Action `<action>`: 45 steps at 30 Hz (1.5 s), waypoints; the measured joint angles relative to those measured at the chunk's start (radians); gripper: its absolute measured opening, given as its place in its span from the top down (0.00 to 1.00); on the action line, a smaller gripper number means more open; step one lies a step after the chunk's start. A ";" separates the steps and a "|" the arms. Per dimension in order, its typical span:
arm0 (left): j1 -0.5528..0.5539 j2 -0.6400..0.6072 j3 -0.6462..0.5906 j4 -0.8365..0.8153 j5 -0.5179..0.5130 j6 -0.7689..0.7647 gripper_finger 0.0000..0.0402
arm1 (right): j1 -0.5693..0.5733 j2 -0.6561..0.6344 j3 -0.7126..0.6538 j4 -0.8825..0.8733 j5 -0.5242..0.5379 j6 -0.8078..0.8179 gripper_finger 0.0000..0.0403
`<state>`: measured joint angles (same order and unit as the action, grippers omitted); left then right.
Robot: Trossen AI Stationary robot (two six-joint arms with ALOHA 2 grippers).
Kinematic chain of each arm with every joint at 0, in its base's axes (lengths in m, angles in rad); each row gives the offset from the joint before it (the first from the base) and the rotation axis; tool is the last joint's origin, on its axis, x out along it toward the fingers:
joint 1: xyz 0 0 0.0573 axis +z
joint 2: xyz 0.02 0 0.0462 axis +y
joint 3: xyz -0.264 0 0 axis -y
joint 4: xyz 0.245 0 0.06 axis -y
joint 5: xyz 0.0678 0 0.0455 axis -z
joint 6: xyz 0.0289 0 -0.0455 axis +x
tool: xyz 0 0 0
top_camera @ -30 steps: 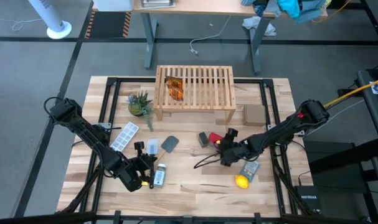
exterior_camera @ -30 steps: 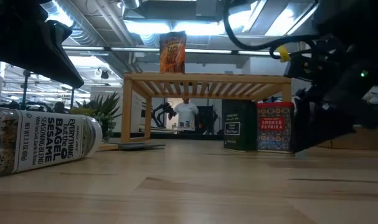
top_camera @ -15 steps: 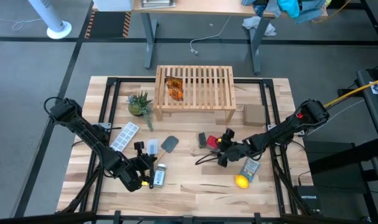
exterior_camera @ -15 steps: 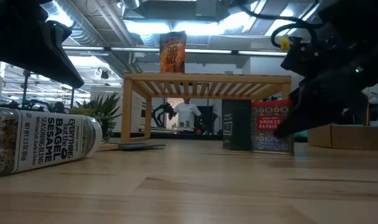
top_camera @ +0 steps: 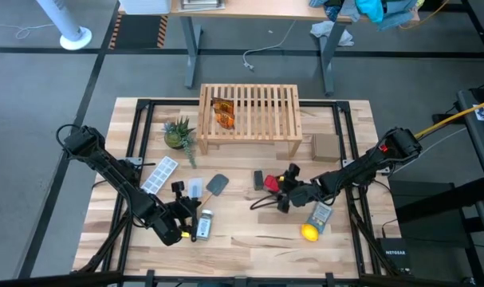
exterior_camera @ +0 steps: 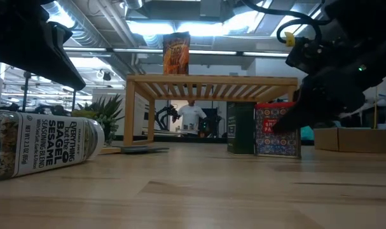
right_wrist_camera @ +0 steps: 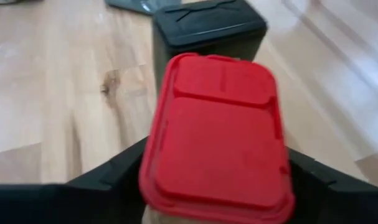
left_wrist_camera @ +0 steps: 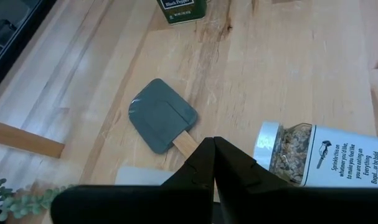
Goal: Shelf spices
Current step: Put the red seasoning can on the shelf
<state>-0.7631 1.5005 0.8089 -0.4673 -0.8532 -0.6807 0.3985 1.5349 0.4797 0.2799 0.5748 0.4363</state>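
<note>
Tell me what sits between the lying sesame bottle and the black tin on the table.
In the left wrist view, a grey spatula with a wooden handle lies on the table between the sesame bottle and the black tin; nothing else is there.

Closed left claw (left_wrist_camera: 213, 146) above grey spatula (left_wrist_camera: 164, 123), beside lying bottle (left_wrist_camera: 326, 163).
</note>
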 joint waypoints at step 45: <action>0.000 0.000 0.000 0.007 0.000 0.006 1.00 | -0.320 -0.171 0.559 -0.335 -0.108 -0.763 0.54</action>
<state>-0.7631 1.5005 0.8093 -0.4606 -0.8532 -0.6743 0.0789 1.3635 1.0388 -0.0547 0.4665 -0.3264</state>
